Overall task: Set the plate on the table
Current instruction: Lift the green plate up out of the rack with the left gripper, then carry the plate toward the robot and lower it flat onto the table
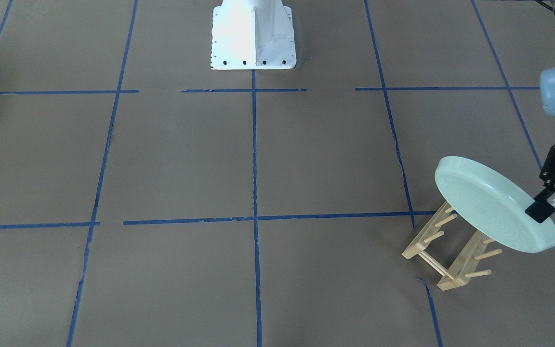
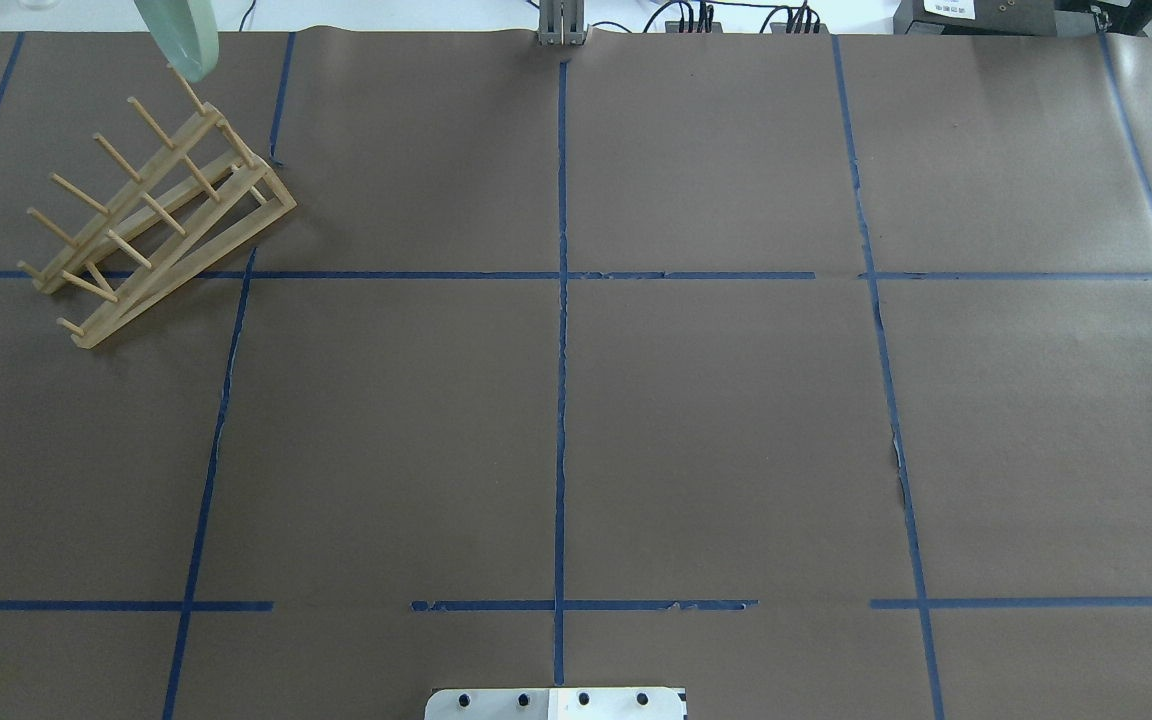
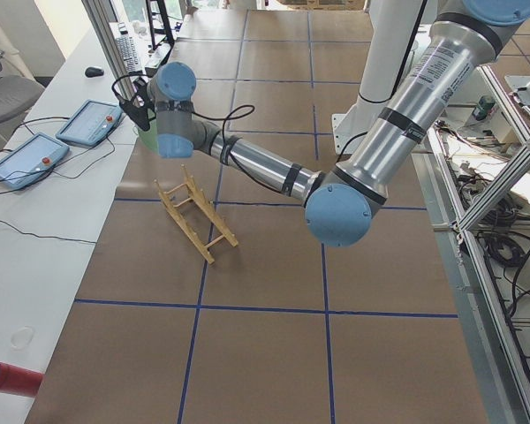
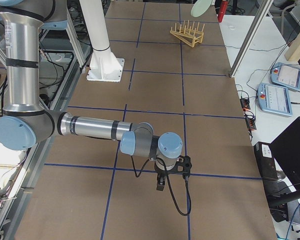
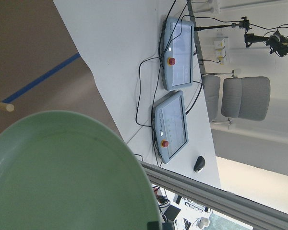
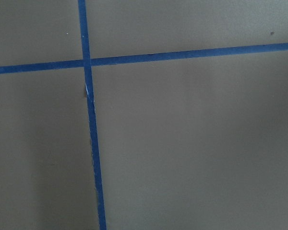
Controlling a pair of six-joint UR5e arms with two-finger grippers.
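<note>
Left end effector (image 1: 541,210) clamps plate (image 1: 489,207), tilted above rack (image 1: 451,255); right end effector (image 4: 160,186) low over counter (image 1: 258,168), empty, whether open or closed unreadable.

Plate (image 1: 492,212) is up off the counter (image 1: 186,159), hanging at the lower right of the front view. It's round, pale mint green and glossy, with a raised rim and faint rings across its face. It's tilted, with one broad face turned toward that camera. The left claw (image 1: 540,211) pinches its rim at the right-hand edge. From overhead only a green sliver shows at the top left, cut off by the frame. The left wrist view has its smooth green face filling the lower left. The counter lies flat below, brown paper crossed by a grid of blue tape lines, and the plate isn't touching it.
</note>
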